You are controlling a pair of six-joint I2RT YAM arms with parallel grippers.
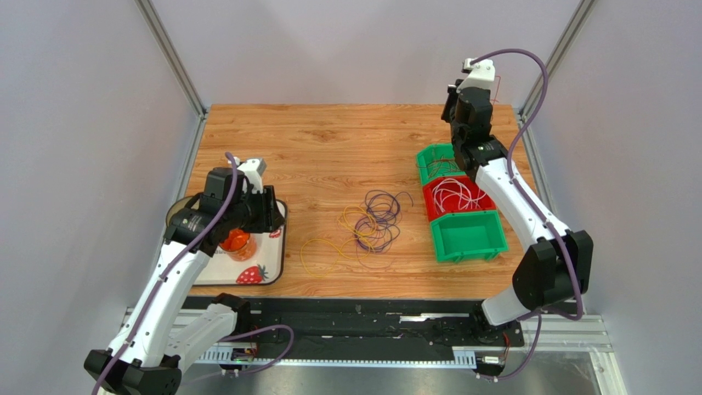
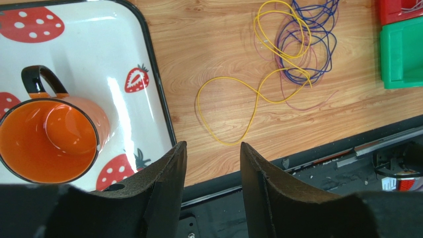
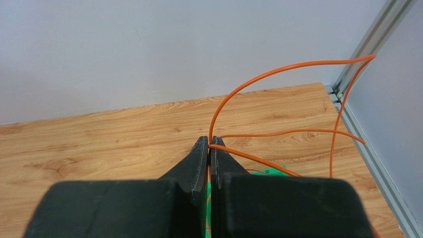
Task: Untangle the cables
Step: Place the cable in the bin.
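The cables lie mid-table as a purple tangle (image 1: 377, 220) with a yellow loop (image 1: 321, 251) trailing to its left. In the left wrist view the yellow loop (image 2: 233, 99) and the purple tangle (image 2: 308, 39) lie ahead of my left gripper (image 2: 212, 146). That gripper is open and empty, hovering by the tray's right edge. My right arm (image 1: 474, 107) is raised at the back right. Its gripper (image 3: 209, 141) is shut on an orange cable (image 3: 278, 69) that arcs up and to the right.
A strawberry-print tray (image 1: 264, 267) at the left holds an orange mug (image 2: 47, 139). Three bins stand in a row at the right: a green one (image 1: 437, 162), a red one (image 1: 486, 202) with white cables (image 1: 457, 196), and another green one (image 1: 470, 234).
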